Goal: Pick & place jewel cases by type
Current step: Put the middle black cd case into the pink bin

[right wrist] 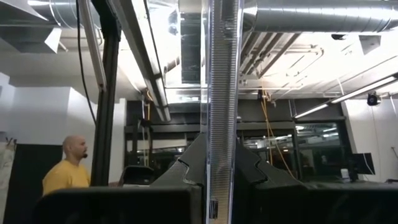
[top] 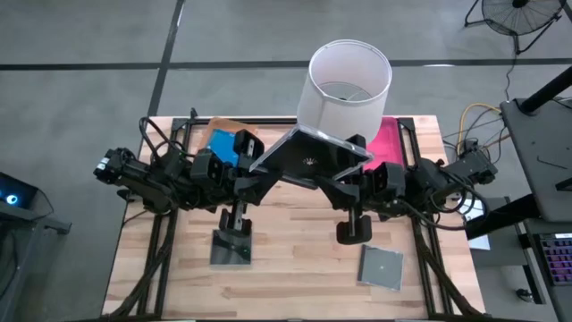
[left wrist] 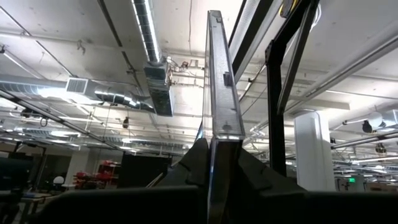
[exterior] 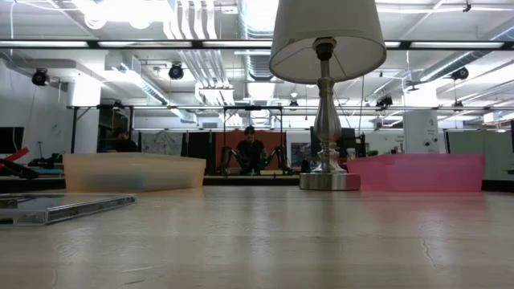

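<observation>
Claws of both arms meet over the middle of the light wooden worktop, pointing up toward the ceiling. Left claw is clenched on the edge of a dark grey square plastic jewel case. Right claw is clenched on the same case from the opposite side. This case is lifted well above the worktop, flat face toward the overhead camera, and it shows edge-on in both wrist views, between the dark fingers.

A second dark grey square jewel case lies flat on the worktop near the front on the left side. A clear grey square jewel case lies flat near the front on the right, well apart from it. Bright blue rectangular jewel cases lie in the translucent orange tray at the back left; the count cannot be told. The pink tray sits at the back right. A table lamp with a white drum shade stands between the two trays at the back. A person in a yellow shirt stands in the room beyond.
</observation>
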{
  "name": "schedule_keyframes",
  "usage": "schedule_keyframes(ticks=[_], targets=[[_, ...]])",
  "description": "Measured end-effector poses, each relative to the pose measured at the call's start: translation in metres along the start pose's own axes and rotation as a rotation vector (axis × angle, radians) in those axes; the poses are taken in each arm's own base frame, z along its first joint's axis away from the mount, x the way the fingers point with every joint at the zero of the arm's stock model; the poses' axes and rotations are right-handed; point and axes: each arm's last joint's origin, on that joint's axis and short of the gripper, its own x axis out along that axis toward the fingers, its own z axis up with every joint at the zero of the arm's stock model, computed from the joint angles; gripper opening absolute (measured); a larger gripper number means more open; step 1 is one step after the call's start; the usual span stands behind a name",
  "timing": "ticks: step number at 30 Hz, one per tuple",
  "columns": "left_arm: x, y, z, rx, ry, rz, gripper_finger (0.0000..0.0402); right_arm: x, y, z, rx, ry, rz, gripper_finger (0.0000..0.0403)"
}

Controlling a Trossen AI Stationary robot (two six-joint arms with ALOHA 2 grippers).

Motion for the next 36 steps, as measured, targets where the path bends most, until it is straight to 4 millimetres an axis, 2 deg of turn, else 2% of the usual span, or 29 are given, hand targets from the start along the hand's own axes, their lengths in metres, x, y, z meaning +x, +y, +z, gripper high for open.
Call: schedule_keyframes(ticks=[6, 16, 23, 36], targets=[[0.000, 0.001, 0.000, 0.002, -0.002, -0.001, 0.0007, 0.000, -0.001, 0.000, 0.008, -0.002, 0.000, 0.0025], [0.000, 0.003, 0.001, 0.006, -0.004, 0.000, 0.0003, 0.000, -0.001, 0.001, 0.046, -0.004, 0.005, 0.0060], [0.001, 0.005, 0.002, 0.025, -0.005, 0.014, 0.0002, 0.000, -0.002, 0.003, 0.049, -0.005, 0.002, 0.0095], [-0.004, 0.009, 0.015, 0.090, 0.040, 0.055, 0.0002, -0.009, -0.004, 0.022, 0.021, 0.042, -0.019, 0.0164]])
